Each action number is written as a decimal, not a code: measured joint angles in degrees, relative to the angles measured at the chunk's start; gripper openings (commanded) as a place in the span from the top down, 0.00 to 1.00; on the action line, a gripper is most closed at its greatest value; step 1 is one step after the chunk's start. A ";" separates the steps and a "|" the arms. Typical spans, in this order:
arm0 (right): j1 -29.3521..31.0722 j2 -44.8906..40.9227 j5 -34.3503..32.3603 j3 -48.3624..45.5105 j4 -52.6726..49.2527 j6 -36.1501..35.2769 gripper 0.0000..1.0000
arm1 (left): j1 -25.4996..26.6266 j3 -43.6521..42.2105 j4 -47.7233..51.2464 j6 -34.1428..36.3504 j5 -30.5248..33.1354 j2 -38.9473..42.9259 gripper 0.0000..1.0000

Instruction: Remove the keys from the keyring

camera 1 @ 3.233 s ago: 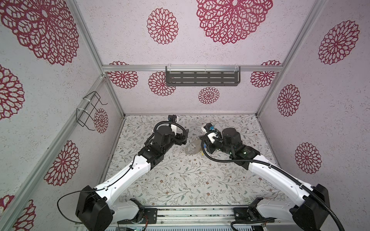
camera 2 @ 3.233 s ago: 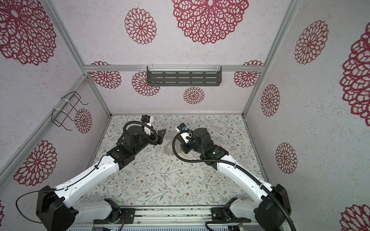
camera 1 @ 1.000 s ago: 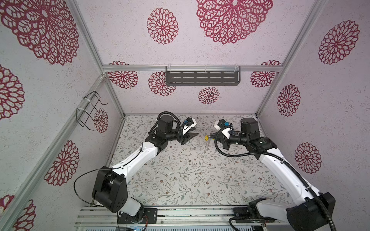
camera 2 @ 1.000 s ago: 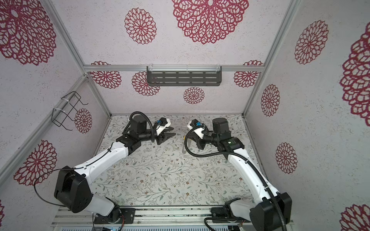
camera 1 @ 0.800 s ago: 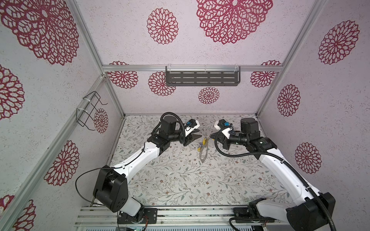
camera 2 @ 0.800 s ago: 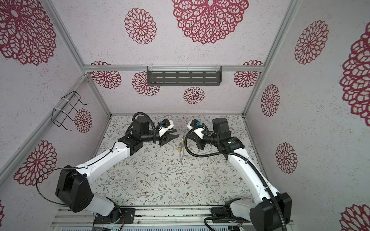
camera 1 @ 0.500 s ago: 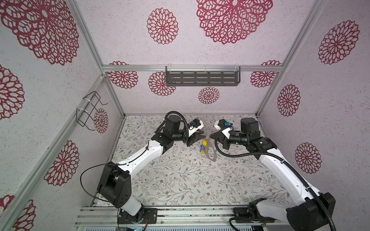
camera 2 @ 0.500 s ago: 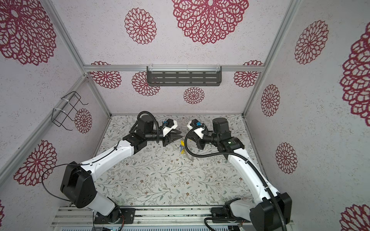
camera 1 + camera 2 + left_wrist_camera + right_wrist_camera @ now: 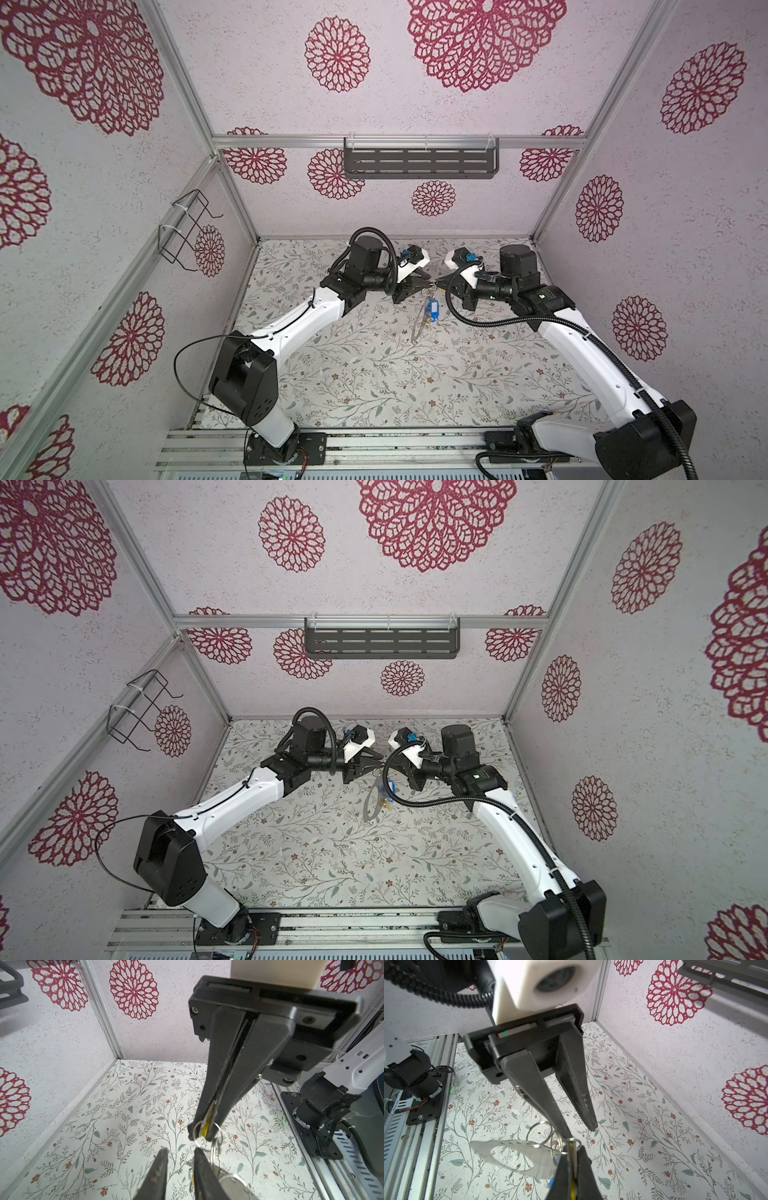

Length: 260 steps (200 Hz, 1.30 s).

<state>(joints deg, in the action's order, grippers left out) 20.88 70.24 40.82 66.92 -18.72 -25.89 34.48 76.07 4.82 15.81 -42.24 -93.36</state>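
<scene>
My right gripper [image 9: 572, 1148] is shut on a yellow key tag [image 9: 572, 1154] and holds it above the table. From that tag's small split ring [image 9: 204, 1133] hangs the grey keyring [image 9: 535, 1155], seen edge-on in both top views [image 9: 417, 328] [image 9: 369, 802]. A blue key tag [image 9: 433, 309] hangs beside the plate. My left gripper [image 9: 180, 1150] faces the right one tip to tip. Its jaws are apart with mostly the table showing between them. One left fingertip [image 9: 565, 1131] reaches the cluster of rings; the other [image 9: 592, 1127] is free. In a top view the grippers meet [image 9: 434, 286].
A dark slotted shelf [image 9: 419, 164] hangs on the back wall and a wire rack [image 9: 187, 230] on the left wall. The floral table [image 9: 374, 374] lies below the hanging keyring. An aluminium rail [image 9: 374, 444] carries both arm bases at the front.
My left gripper has travelled right until its tips reach the right gripper, and its jaws have narrowed. The hanging keyring has swung a little. The right arm has shifted a little to the right and turned.
</scene>
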 measured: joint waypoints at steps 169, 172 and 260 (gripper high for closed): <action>0.00 -0.39 -0.07 0.00 0.02 0.02 1.00 | 0.04 -4.61 -2.32 -3.43 -1.22 5.75 0.62; 0.00 -0.39 -0.07 0.00 0.02 0.04 1.00 | 0.04 -4.63 -2.36 -3.48 -1.22 5.79 0.62; 0.00 -0.39 -0.07 0.00 0.02 0.04 1.00 | 0.04 -4.61 -2.38 -3.96 -1.05 5.81 0.61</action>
<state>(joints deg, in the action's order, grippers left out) 20.88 69.84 40.75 66.92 -18.70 -25.85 34.52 71.46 2.44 11.86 -43.29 -87.55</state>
